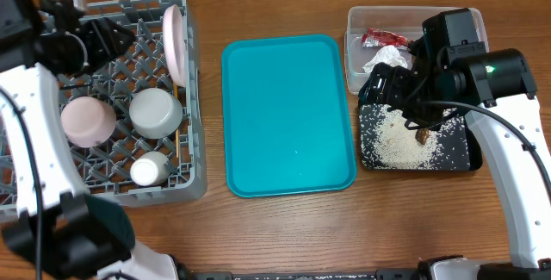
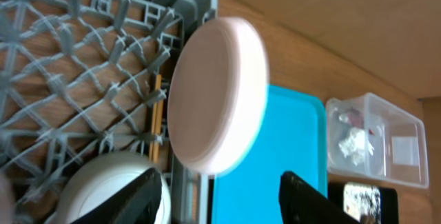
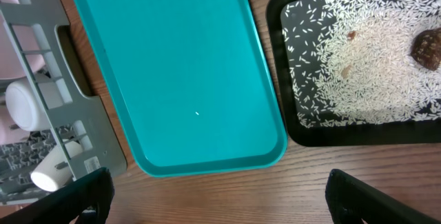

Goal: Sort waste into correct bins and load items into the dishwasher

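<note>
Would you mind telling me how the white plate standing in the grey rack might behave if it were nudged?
The plate stands on edge by the rack wall, so a nudge would probably tip it flat or set it rolling. Its smooth, rigid look suggests it is slippery and possibly breakable.

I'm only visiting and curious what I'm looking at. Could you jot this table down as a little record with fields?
Rack: plate on edge, pale bowl, grey bowl, cup
Teal tray: between rack and tub
Clear tub: red wrapper, paper wad
Black tray: rice, brown lump
Left tool: open, near plate
Right tool: open, holding nothing
</note>
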### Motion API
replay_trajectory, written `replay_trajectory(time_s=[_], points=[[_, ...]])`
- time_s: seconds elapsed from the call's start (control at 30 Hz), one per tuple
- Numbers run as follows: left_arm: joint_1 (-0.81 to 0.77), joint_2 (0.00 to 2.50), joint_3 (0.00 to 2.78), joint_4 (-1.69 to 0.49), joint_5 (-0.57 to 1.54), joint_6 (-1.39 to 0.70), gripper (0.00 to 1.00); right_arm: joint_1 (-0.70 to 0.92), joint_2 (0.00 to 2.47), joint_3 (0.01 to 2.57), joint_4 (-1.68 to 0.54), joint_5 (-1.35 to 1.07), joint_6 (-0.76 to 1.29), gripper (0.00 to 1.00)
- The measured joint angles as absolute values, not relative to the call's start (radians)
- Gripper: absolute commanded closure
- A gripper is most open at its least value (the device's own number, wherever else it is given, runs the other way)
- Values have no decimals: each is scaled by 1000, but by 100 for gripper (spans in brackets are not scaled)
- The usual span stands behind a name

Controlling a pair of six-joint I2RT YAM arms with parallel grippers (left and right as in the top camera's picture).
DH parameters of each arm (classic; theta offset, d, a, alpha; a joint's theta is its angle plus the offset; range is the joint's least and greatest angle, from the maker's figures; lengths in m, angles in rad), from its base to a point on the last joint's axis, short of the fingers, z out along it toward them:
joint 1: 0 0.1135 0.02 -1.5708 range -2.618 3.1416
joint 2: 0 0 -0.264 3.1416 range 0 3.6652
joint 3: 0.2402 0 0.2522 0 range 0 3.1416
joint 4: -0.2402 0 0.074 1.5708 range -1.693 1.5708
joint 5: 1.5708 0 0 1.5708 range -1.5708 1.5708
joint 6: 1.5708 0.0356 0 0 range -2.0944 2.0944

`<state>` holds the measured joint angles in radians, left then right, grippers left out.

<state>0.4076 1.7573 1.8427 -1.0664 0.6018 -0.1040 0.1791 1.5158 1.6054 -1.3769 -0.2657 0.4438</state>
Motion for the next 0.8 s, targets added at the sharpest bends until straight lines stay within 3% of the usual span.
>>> replay_trajectory(time_s=[0.27, 0.5, 0.6, 0.8], points=[[394, 1459, 1896, -1281, 513, -70, 41, 179, 1516, 1605, -1377, -266, 444, 0], [381, 1313, 1900, -1507, 392, -67, 49, 179, 1516, 1605, -1372, -266, 444, 0], [337, 1298, 1899, -1565, 349, -67, 54, 179, 1516, 1605, -1372, -266, 444, 0], [137, 1298, 1828, -1588, 211, -123, 53, 179, 1516, 1605, -1375, -265, 444, 0]])
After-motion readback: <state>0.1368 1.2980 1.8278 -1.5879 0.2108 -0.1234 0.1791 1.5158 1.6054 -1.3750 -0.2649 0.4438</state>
